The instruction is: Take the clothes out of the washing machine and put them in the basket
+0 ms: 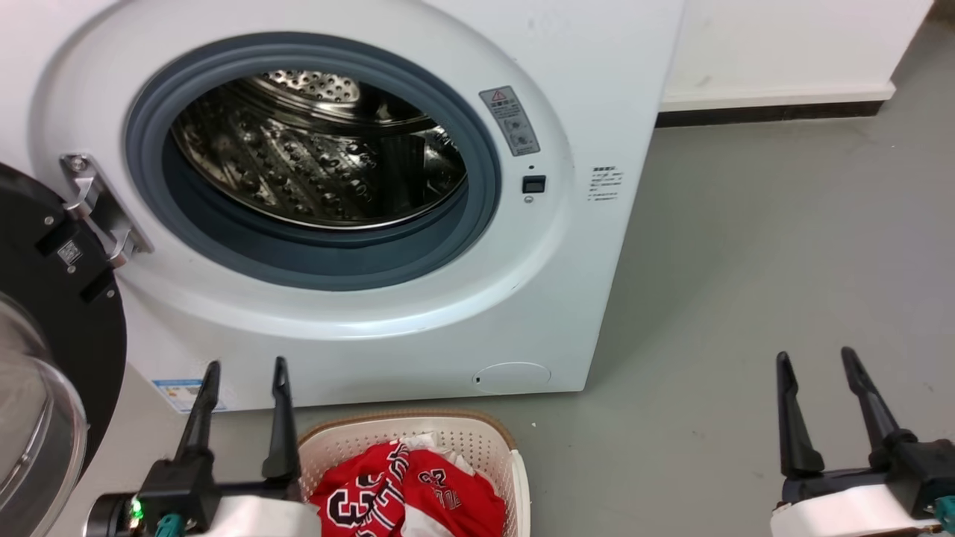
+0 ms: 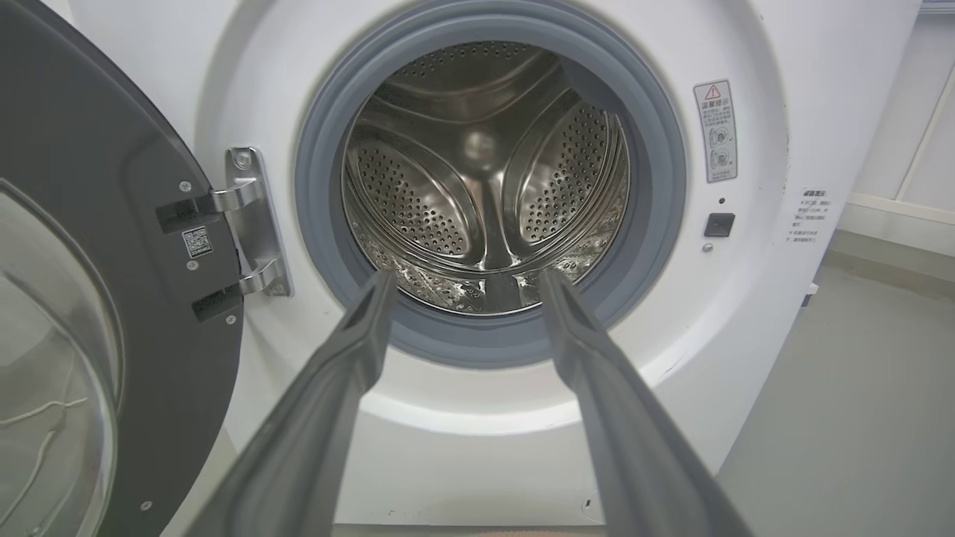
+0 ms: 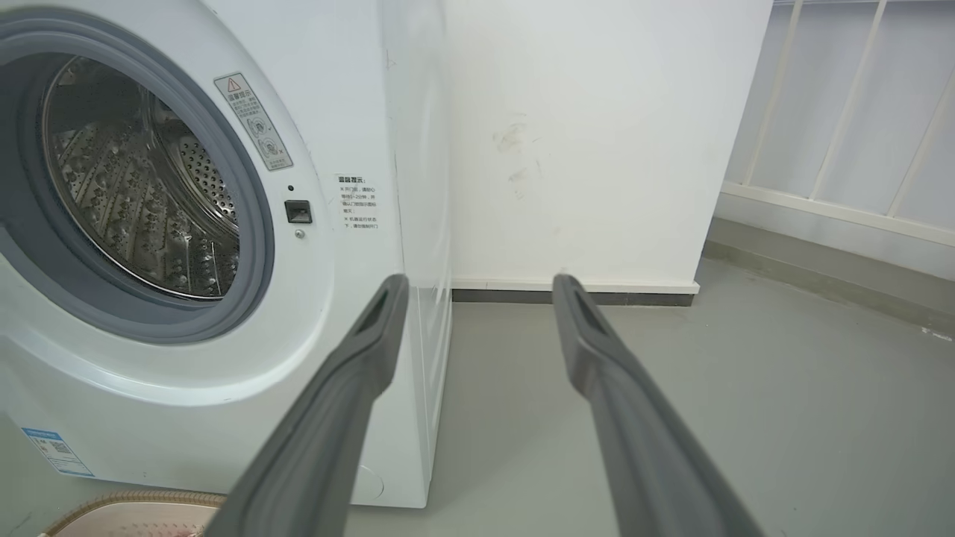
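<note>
The white washing machine (image 1: 418, 313) stands with its door (image 1: 52, 313) swung open to the left; its steel drum (image 1: 321, 149) holds nothing that I can see. Red clothes (image 1: 406, 492) with black-and-white numbers lie in the cream basket (image 1: 477, 436) on the floor in front of it. My left gripper (image 1: 246, 367) is open just left of the basket, fingers pointing at the machine. My right gripper (image 1: 815, 356) is open over bare floor to the right. The left wrist view has the drum (image 2: 485, 171) between the open left gripper (image 2: 466, 277). The right gripper (image 3: 481, 282) points past the machine's corner.
Grey floor (image 1: 746, 261) stretches to the right of the machine up to a white wall (image 1: 783, 52) with a dark skirting. The open door's glass bowl (image 1: 30, 440) bulges at the lower left, close to my left arm. A white railing (image 3: 843, 127) stands at the far right.
</note>
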`<state>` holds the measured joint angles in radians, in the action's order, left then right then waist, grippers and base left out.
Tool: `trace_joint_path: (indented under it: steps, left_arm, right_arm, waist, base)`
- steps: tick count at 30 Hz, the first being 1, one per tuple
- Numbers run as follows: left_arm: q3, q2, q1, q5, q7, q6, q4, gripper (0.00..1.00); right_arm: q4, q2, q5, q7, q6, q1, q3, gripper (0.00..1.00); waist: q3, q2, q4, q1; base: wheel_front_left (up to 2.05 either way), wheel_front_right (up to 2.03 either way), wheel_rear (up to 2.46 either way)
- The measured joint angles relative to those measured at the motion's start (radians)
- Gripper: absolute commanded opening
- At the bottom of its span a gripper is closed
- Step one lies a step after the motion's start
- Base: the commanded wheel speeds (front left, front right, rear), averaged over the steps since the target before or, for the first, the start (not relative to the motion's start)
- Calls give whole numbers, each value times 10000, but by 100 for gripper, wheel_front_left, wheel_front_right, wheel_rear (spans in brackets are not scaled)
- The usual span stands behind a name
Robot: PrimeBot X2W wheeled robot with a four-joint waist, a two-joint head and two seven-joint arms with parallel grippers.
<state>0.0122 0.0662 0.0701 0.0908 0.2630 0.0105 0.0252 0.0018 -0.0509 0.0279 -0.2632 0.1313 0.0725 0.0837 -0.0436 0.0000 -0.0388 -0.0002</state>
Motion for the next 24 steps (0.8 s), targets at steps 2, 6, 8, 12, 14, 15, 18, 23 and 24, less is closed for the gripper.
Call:
trace_joint_path:
  steps: [2, 6, 8, 12, 14, 15, 18, 23, 24]
  left_arm:
    - [132, -52, 143, -2, 0, 75, 119, 100]
    - [35, -104, 322, -268, 0, 71, 313, 100]
    - [17, -113, 336, -313, 0, 71, 339, 100]
    - [-29, -123, 338, -466, 0, 12, 339, 100]
    - [-17, -125, 338, -495, 0, 10, 334, 100]
    - [-8, -125, 337, -506, 0, 4, 334, 100]
    - [0, -130, 336, -512, 0, -12, 320, 100]
    - [65, -136, 331, -499, 0, -17, 318, 100]
    - [77, -136, 330, -499, 0, -19, 318, 100]
  right_arm:
    - [17, 4, 90, 0, 2, 60, -77, 100]
    - [15, 0, 307, 0, 0, 111, -75, 100]
    - [23, 2, 339, 0, 0, 111, -140, 100]
    - [52, 2, 418, -2, 0, 111, -174, 100]
    - [59, 2, 420, 0, 0, 111, -174, 100]
    - [61, 2, 420, -2, 0, 111, -174, 100]
    - [73, 2, 422, -2, 0, 109, -161, 100]
    - [88, 2, 451, 0, 0, 106, -182, 100]
    - [94, 2, 451, -2, 0, 105, -194, 100]
  waist:
    - [78, 0, -86, 1]
    - [164, 0, -195, 1]
    - [178, 0, -229, 1]
    - [200, 0, -239, 2]
    - [205, 0, -235, 2]
    - [205, 0, -231, 2]
    - [211, 0, -228, 2]
    - [221, 0, -241, 2]
    - [222, 0, -246, 2]
  base:
    - [0, 0, 0]
    - [0, 0, 0]
    - [0, 0, 0]
    - [0, 0, 0]
    - [0, 0, 0]
    - [0, 0, 0]
    - [0, 0, 0]
    - [0, 0, 0]
    - [0, 0, 0]
